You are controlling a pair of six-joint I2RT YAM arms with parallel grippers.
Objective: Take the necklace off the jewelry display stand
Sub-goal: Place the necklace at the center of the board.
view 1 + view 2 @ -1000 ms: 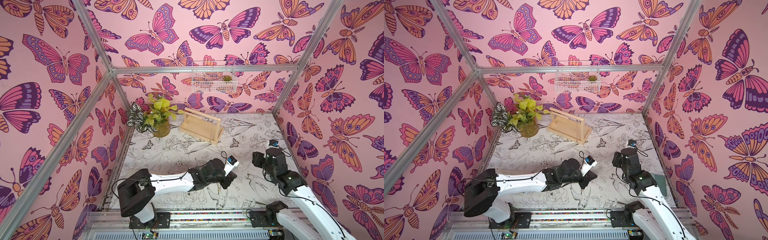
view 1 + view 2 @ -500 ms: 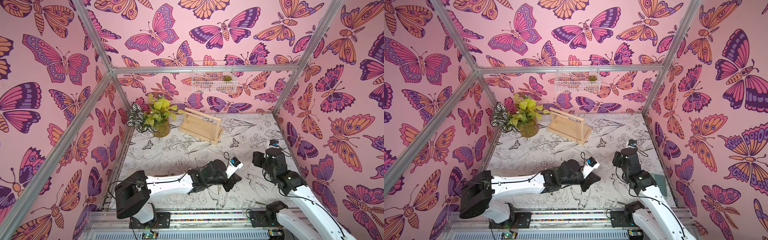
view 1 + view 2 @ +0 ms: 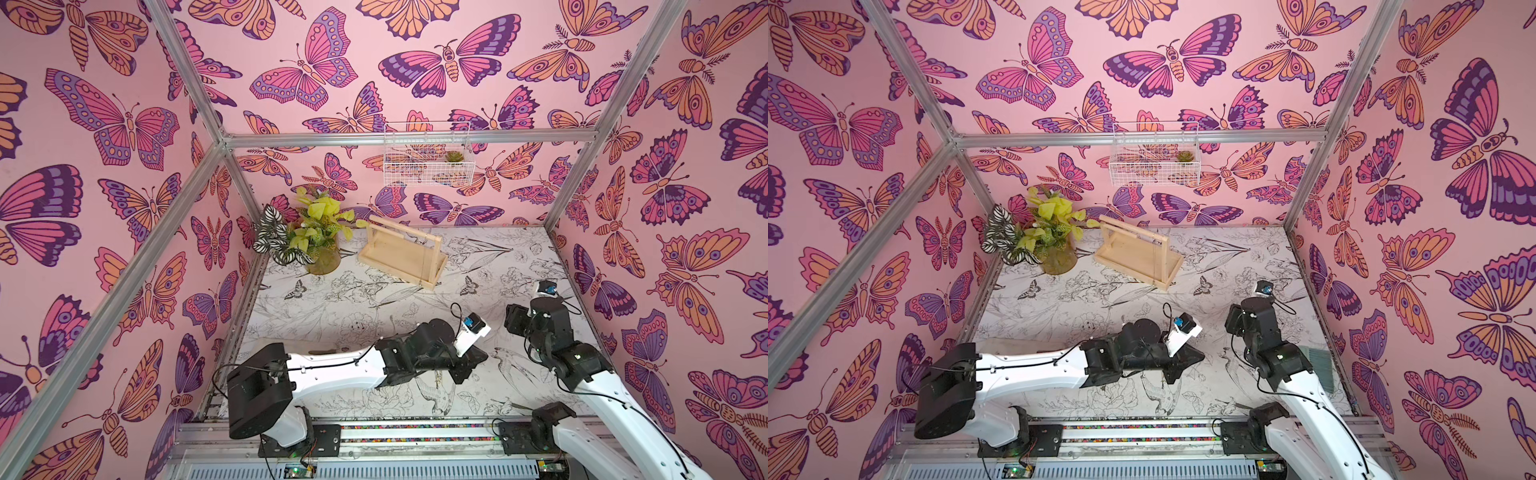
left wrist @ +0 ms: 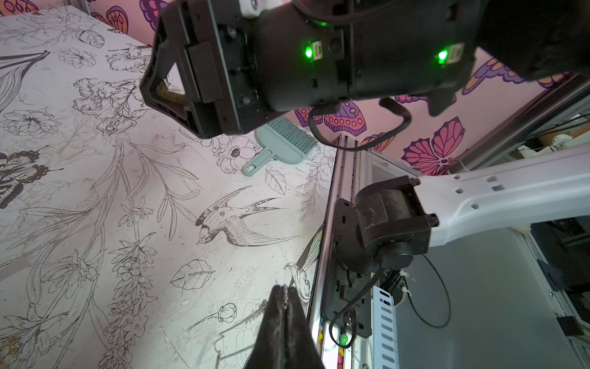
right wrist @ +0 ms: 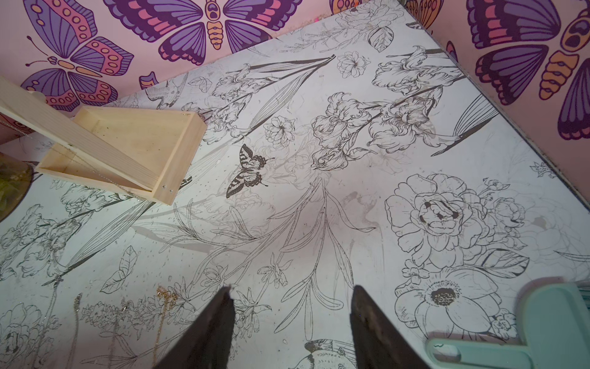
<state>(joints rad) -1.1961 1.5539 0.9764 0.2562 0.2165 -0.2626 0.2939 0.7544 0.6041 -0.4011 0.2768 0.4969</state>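
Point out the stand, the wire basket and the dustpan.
stand (image 3: pixel 395 259): in a top view, on its base board.
wire basket (image 3: pixel 428 174): in a top view, on its front wall.
dustpan (image 4: pixel 282 150): in the left wrist view, on its pan.

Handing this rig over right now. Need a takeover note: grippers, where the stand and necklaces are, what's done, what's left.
Left gripper: shut on the pinched necklace, raised over the table near its front, well away from the stand.
Right gripper: open, empty, above the table.
Jewelry display stand: upright at the back beside the potted plant; a hanging chain drapes from its crossbar near one end.
Loose chains lie on the table.
Done: pinched necklace is off the stand.
Left: set it down; probably fetch the hanging chain.
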